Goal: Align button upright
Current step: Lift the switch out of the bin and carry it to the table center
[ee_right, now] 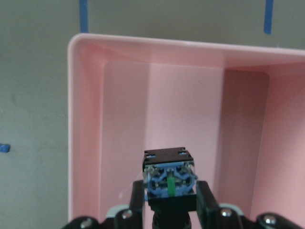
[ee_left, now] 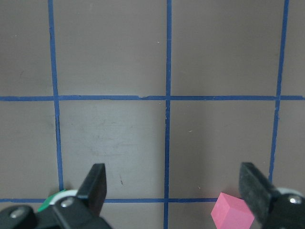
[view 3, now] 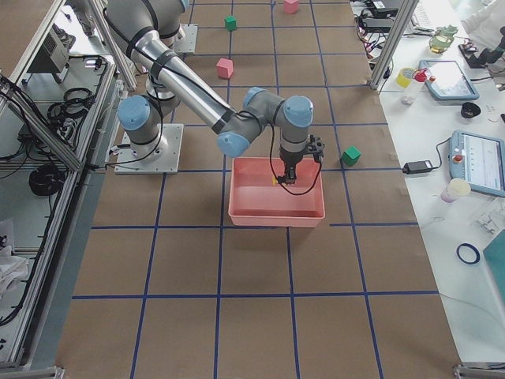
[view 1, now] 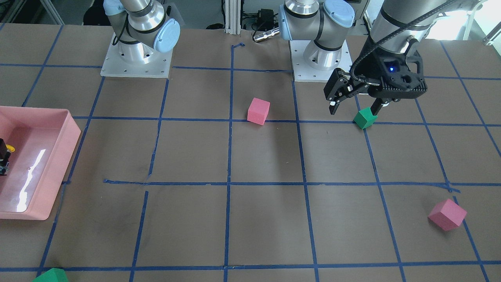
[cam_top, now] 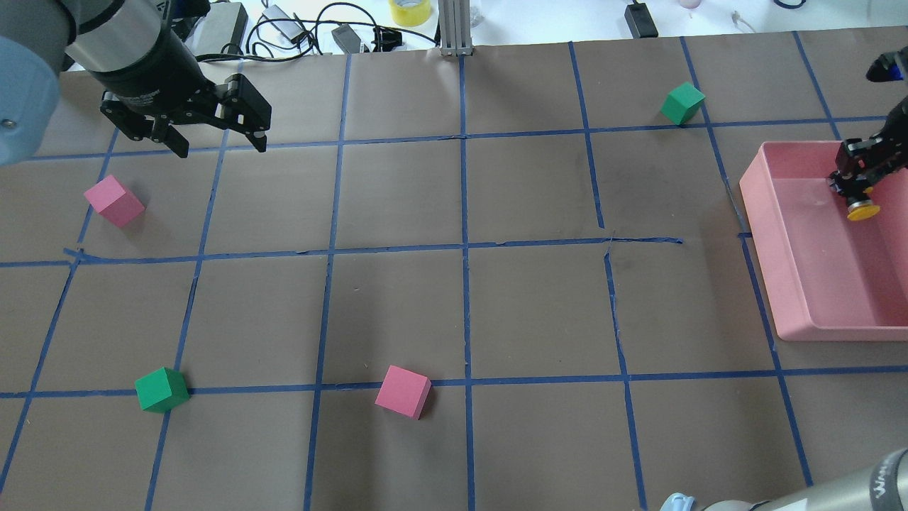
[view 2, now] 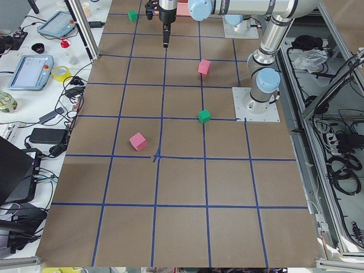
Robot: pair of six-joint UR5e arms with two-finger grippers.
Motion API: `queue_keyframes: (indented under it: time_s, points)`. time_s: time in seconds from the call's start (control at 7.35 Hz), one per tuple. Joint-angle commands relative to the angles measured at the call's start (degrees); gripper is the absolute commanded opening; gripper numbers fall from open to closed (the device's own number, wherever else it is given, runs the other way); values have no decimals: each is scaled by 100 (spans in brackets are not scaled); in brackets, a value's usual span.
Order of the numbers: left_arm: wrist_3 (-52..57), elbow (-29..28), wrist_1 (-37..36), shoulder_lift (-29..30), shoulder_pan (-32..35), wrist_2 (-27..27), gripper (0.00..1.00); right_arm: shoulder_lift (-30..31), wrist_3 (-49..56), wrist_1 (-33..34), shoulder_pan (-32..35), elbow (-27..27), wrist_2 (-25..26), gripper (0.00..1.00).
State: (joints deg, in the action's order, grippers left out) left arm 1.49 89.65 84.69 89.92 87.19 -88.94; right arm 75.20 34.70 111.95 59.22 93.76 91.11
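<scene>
Over the pink tray (cam_top: 772,264) at the robot's right end of the table (cam_top: 454,312), the right gripper (cam_top: 857,186) hung with its fingers clamped on the button (cam_top: 862,209); the yellow cap poked out past the fingertips in the overhead view, inside the tray's walls. From the right wrist view the gripper (ee_right: 170,202) pinched the button's (ee_right: 169,174) black body from both sides; the blue-and-white underside with a green strip faced the camera, and the cap was hidden behind it. Whether the button touched the tray's floor could not be told; it was tilted rather than upright, the cap pointing sideways in the front view (view 1: 10,148).

Well apart from the tray, the left gripper (cam_top: 221,147) hovered above the table with its fingers spread wide and nothing between them; its wrist view (ee_left: 174,179) showed only brown table and blue tape lines in the gap, with a pink cube (ee_left: 231,212) low beside one finger. A green cube (view 1: 364,118) showed partly behind a fingertip in the front view; the cube lay far below it.
</scene>
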Motion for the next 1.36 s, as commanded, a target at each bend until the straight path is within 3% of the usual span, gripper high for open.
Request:
queue_keyframes:
  time_s: [0.0, 0.54, 1.09, 1.22]
  points:
    - [0, 8, -5, 0, 0, 8, 100, 100, -103, -969, 806, -893, -40, 0]
    - [0, 8, -5, 8, 8, 0, 100, -84, -2777, -852, 3062, -589, -181, 0]
    - [0, 43, -5, 17, 0, -1, 100, -1127, -5547, 1113, 5008, -464, -375, 0]
    - [0, 52, -5, 17, 0, 8, 100, -1383, -5744, 1214, 5246, -447, -313, 0]
